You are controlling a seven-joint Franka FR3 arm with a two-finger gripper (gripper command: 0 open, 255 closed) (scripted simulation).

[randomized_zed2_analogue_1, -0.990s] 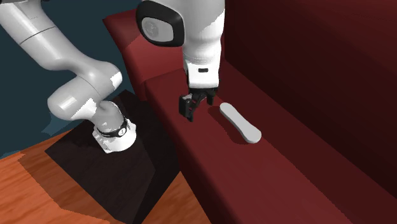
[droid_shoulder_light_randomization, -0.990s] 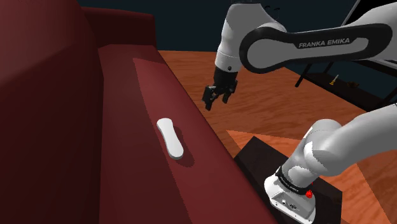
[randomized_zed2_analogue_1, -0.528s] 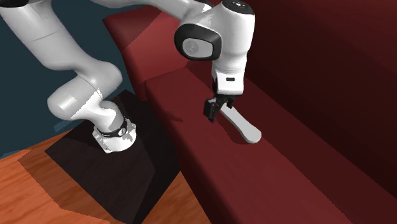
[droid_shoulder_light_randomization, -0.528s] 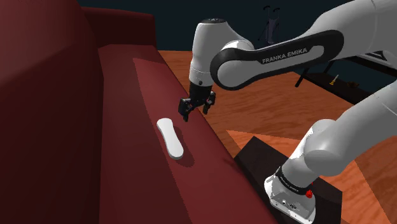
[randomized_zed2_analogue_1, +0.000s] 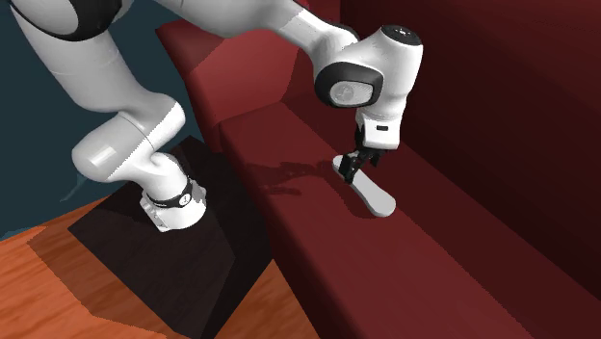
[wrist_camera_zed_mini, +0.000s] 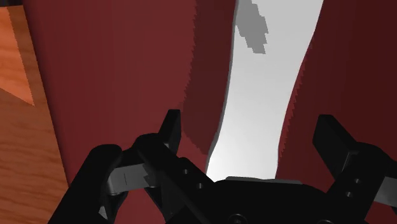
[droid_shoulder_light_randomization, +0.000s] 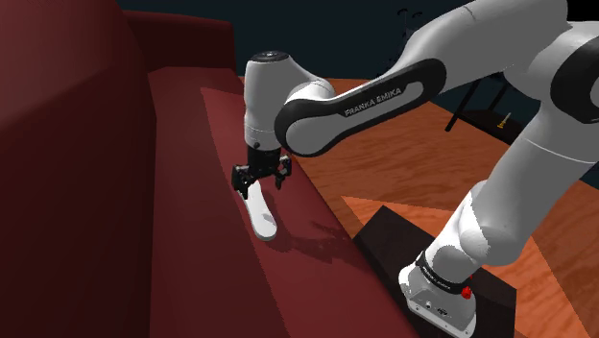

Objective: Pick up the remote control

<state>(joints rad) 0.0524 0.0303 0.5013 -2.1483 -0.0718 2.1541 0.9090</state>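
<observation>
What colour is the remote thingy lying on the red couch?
White, with a small grey patch. The remote control shows best in the wrist view.

A dark red sofa with a tall backrest and a long, softly lit seat. Beside the sofa lies an orange-brown wood-plank floor. Beyond the sofa stands a dim blue-black wall.

Smooth and matt across the long, waisted white remote control, with one grey patch. Dull, faintly streaked finish on the deep red sofa cushion (cloth-like, weave not clear). Visible grain on the orange-brown wooden floor. Glossy sheen on the white arm shell; hard, matt black on the two-finger gripper.
</observation>
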